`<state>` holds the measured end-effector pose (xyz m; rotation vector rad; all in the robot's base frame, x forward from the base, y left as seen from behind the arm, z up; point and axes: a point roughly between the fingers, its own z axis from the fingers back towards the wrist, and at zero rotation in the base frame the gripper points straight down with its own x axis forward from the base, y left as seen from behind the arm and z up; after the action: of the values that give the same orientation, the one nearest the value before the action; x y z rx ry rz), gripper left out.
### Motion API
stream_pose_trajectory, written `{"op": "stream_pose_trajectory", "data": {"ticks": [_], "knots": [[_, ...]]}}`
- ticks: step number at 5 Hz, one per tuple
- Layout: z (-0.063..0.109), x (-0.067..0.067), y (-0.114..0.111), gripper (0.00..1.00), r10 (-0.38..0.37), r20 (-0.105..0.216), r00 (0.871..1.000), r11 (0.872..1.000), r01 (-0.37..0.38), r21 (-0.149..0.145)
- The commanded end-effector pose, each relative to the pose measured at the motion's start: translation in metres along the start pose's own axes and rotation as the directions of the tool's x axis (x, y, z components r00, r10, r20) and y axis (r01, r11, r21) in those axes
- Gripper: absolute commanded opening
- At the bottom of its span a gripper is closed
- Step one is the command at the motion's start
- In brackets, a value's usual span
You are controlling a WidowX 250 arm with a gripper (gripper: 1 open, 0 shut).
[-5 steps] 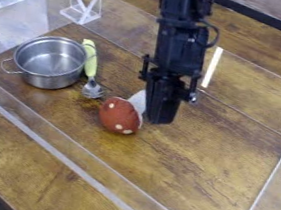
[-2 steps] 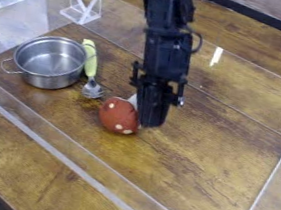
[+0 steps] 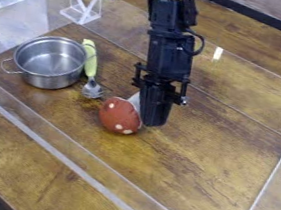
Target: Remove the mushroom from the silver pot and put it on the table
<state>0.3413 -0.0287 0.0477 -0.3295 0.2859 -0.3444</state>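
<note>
On my far left I see the pot (image 3: 50, 62) standing upright on the table (image 3: 185, 175), its inside bare and shiny. Just beside its right rim lies the spoon (image 3: 90, 68), yellow-green handle pointing away from me, metal bowl toward me. Next comes the mushroom (image 3: 121, 116), out of the pot and lying on the wood, red-brown cap toward me with pale spots showing, its white stem tilted up and back toward the tool. My gripper (image 3: 154, 117) points steeply down just to the right of it, tip at the stem end. I read the jaws as closed together; whether they pinch the stem I cannot tell, as the black body hides the contact. Further right, clear acrylic strips (image 3: 261, 198) edge the planks.
</note>
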Motion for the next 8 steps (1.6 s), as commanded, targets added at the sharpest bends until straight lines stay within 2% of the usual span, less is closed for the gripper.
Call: {"op": "stream_pose_trajectory", "data": {"ticks": [1, 2, 3, 4, 5, 6, 7, 8], "knots": [[0.027, 0.011, 0.009, 0.00, 0.026, 0.055, 0.998, 0.999, -0.027, 0.019], [0.038, 0.011, 0.001, 0.00, 0.039, 0.043, 0.998, 0.999, -0.040, 0.024], [0.048, 0.001, -0.009, 1.00, 0.051, 0.043, 0.998, 0.998, -0.052, 0.034], [0.058, -0.009, -0.019, 0.00, 0.059, 0.042, 0.997, 0.997, -0.061, 0.049], [0.084, -0.016, -0.035, 0.00, 0.062, 0.055, 0.997, 0.995, -0.066, 0.076], [0.082, -0.019, -0.032, 1.00, 0.076, 0.056, 0.995, 0.994, -0.080, 0.074], [0.077, -0.029, -0.028, 1.00, 0.092, 0.049, 0.995, 0.992, -0.096, 0.081], [0.064, -0.026, -0.021, 1.00, 0.118, 0.052, 0.992, 0.990, -0.122, 0.076]]}}
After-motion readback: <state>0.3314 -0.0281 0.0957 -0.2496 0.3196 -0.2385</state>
